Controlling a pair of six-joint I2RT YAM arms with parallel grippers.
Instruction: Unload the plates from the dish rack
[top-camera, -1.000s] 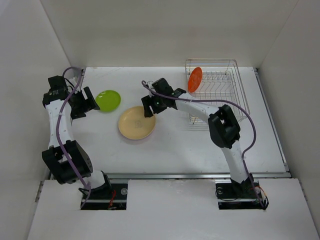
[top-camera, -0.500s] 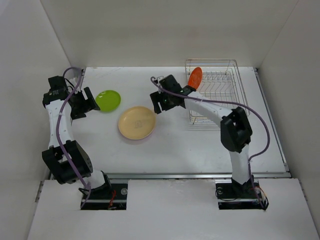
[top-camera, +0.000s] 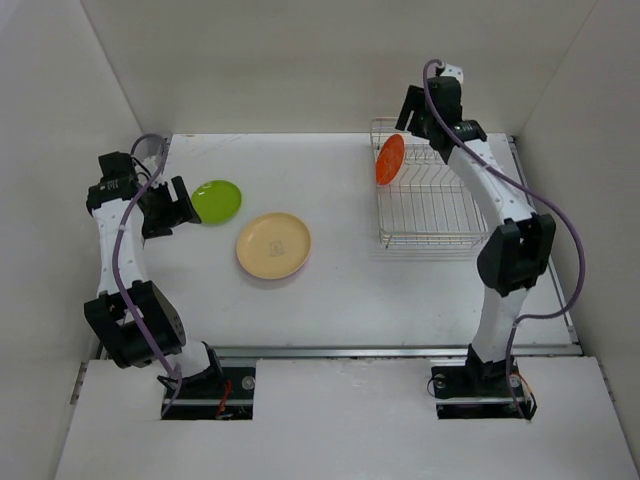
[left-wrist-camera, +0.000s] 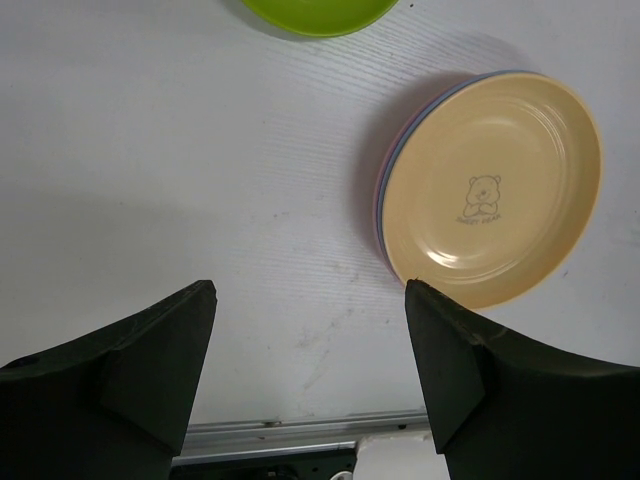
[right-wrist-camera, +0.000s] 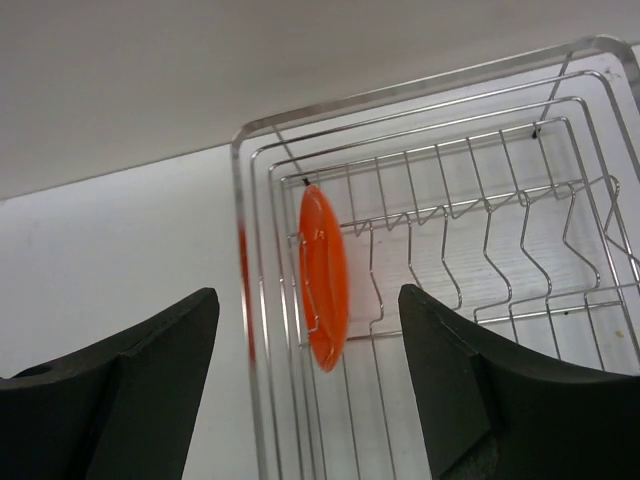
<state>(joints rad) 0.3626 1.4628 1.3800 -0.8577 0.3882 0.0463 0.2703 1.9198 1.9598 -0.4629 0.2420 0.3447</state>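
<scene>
Left gripper: jaws stood wide apart with nothing between them. It hung over bare table and touched no plate.
Right gripper: jaws stood wide apart and gripped nothing. It hung above the far left corner of the dish rack, clear of the wire.
Left wrist view only: the cream-yellow plate lay on top of a stack. The thin edges of the blue plate and pink plate showed under its left side, and a small bear print marked its centre.
Top view only: the stack sat near the table's middle. The lime green plate lay flat just beside the left fingertips, and the rack sat at the far right.
Right wrist view only: the orange plate stood on edge between the wires at the rack's left end.
Plates: round, smooth and glossy, with shallow raised rims.
Rack: silver wire, rectangular, with raised sides, zigzag dividers and parallel bottom bars.
Table: white and matte, with faint scuffs.
</scene>
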